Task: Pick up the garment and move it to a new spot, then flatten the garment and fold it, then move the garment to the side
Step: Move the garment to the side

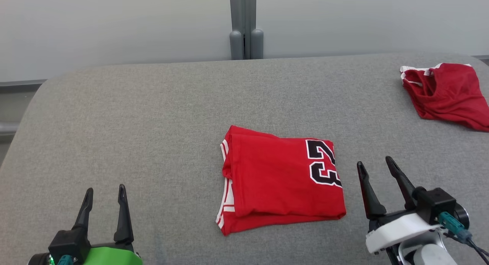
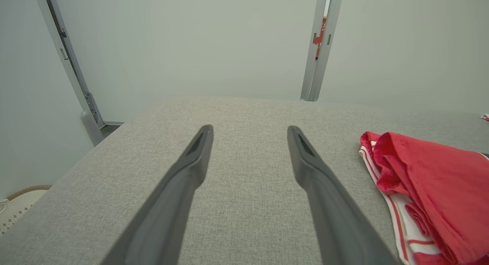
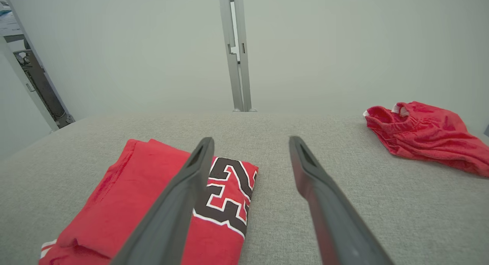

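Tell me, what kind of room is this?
Probably a test booth for clothes folding: a grey padded table walled by plain pale panels, with a folded red jersey on it.

Around the folded red jersey (image 1: 280, 179), the grey padded surface (image 1: 145, 127) lies bare from 7 through 11 o'clock, free passage for the left gripper (image 1: 106, 188), whose fingers are spread. At 4 o'clock the right gripper (image 1: 374, 161), also spread, stands just beside the jersey's edge. A crumpled red garment (image 1: 445, 93) occupies 2 o'clock. A grey post (image 1: 246, 43) and the wall (image 1: 114, 24) close off 12 o'clock.
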Available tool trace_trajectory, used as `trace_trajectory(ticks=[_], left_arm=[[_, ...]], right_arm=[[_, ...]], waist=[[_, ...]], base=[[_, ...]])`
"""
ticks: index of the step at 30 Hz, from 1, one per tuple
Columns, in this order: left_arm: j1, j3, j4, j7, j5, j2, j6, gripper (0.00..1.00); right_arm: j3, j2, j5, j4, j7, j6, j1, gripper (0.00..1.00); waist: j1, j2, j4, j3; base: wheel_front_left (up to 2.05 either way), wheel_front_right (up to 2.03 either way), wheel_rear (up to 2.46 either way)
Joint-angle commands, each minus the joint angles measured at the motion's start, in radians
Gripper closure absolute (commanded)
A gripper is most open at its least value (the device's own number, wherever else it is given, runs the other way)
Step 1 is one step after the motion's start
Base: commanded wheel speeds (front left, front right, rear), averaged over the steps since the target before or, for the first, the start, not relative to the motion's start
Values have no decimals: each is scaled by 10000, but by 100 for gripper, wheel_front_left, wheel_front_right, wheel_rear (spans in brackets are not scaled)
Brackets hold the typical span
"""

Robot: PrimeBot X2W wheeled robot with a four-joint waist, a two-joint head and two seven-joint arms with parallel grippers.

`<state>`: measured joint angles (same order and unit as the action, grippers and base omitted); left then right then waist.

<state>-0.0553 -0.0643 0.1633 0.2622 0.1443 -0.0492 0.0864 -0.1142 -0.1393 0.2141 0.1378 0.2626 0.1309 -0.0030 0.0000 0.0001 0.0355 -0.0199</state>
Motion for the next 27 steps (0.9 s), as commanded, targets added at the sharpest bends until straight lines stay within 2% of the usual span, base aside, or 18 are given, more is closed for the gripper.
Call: trace_trajectory(ticks=[1, 7, 16, 27], left_arm=[[85, 20, 0, 29, 110, -29, -32, 0], [411, 279, 15, 30, 176, -29, -106, 0], [662, 700, 107, 30, 364, -28, -280, 0], [737, 761, 77, 30, 408, -28, -365, 0]], right_arm=[[-96, -87, -107, 166, 27, -4, -311, 0], [-400, -208, -190, 1492, -15, -4, -1571, 0], [-616, -97, 18, 4277, -138, -4, -2675, 0], [-509, 302, 416, 6923, -40, -4, -3231, 0]], waist=[[0, -1, 87, -111], [0, -1, 488, -467], [0, -1, 1109, -860], [0, -1, 1217, -1089]], base=[[0, 0, 0], [0, 0, 0], [0, 0, 0], [0, 0, 0]])
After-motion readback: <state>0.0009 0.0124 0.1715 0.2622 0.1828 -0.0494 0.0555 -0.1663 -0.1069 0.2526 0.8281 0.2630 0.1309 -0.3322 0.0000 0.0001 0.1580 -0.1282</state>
